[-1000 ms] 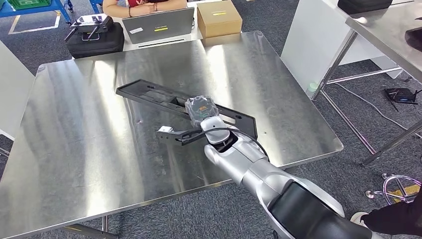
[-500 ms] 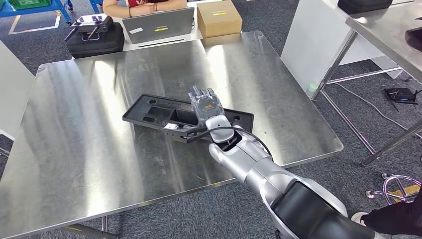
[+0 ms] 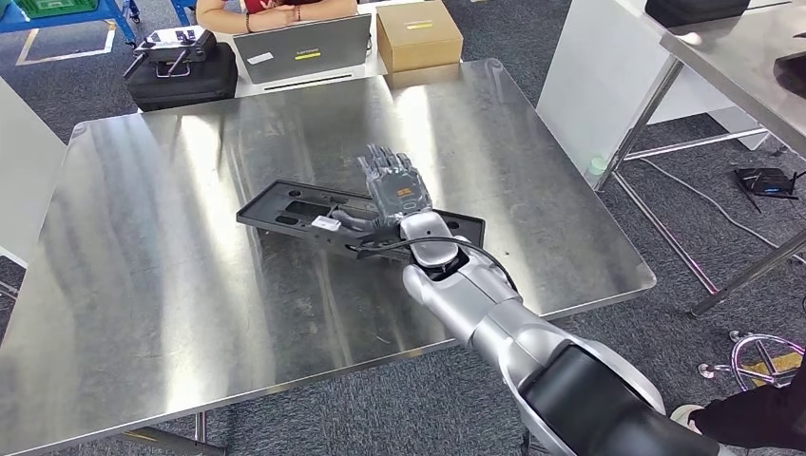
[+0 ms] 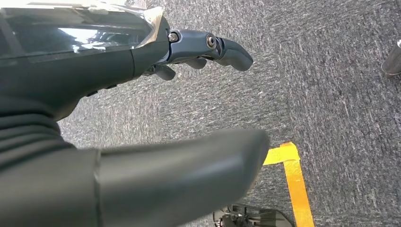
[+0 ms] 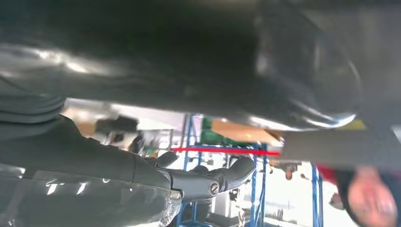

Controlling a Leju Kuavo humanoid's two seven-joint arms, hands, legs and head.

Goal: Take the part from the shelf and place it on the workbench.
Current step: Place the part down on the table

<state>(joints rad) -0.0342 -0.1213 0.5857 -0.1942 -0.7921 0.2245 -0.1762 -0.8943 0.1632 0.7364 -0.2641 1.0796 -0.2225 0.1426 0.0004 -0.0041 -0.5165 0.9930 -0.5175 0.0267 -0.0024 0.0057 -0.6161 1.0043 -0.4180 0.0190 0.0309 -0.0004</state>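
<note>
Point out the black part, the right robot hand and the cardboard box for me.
black part (image 3: 285, 211): head view, on its flat end lying on the table.
right robot hand (image 3: 394, 188): head view, on the back of the hand.
cardboard box (image 3: 418, 33): head view, on its top face.

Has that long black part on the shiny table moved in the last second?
Yes. The black part has swung round and settled flatter on the steel table, its far end now lower and nearer the table's front edge, while the right hand rose above it, fingers open.
</note>
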